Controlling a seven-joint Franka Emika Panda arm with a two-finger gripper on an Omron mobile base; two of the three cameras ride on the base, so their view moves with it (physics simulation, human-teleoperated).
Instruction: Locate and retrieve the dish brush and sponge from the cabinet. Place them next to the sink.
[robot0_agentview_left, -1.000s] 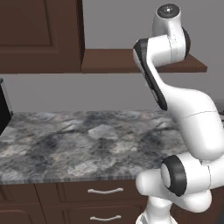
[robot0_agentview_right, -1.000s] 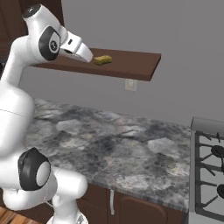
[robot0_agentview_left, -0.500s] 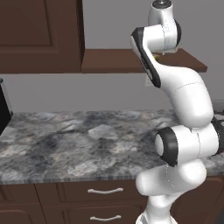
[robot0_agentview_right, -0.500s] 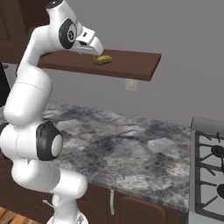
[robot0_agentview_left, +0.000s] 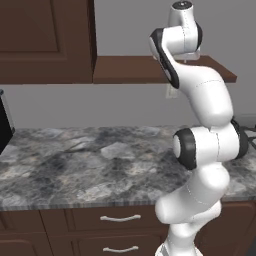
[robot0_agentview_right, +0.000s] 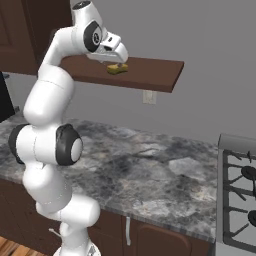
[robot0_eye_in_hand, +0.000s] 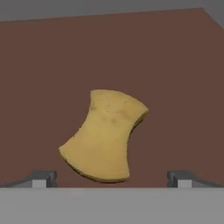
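The gripper (robot0_eye_in_hand: 112, 178), jaws spread wide, has closed in over the sponge (robot0_eye_in_hand: 104, 136).

We've got two base cams sitting behind the arm, one off to its left and one to its right, both looking forward and a bit down over the marbled tabletop (robot0_agentview_left: 90, 165) toward the wall. They share the dark shelf (robot0_agentview_right: 150, 75), just from opposite sides. The hand cam looks straight down onto that shelf from close up, with the sponge (robot0_eye_in_hand: 103, 135) right in the middle of its picture.
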